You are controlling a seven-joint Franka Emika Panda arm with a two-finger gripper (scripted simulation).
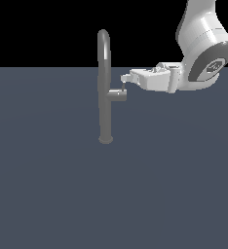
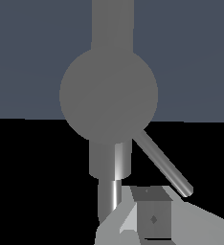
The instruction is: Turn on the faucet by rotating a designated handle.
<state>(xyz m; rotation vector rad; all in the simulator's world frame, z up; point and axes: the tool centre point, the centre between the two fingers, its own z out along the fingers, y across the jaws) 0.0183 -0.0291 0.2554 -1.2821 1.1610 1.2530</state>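
Note:
The faucet (image 1: 104,97) is a tall slim grey pipe with an arched top, standing on a small round base. From its side sticks the handle (image 1: 120,95), a short grey stub with a thin dark rod rising from it. My gripper (image 1: 123,78) reaches in level from the exterior view's right, its fingertips at the top of that rod. The fingers look shut with nothing between them. In the wrist view the handle (image 2: 109,93) shows end-on as a round grey face. Its rod (image 2: 164,165) slants out toward my gripper (image 2: 150,210). Whether they touch I cannot tell.
The faucet stands on a flat dark blue-grey floor (image 1: 52,185) under a black background. My white arm (image 1: 203,53) comes in from the exterior view's upper right. Nothing else shows around the faucet.

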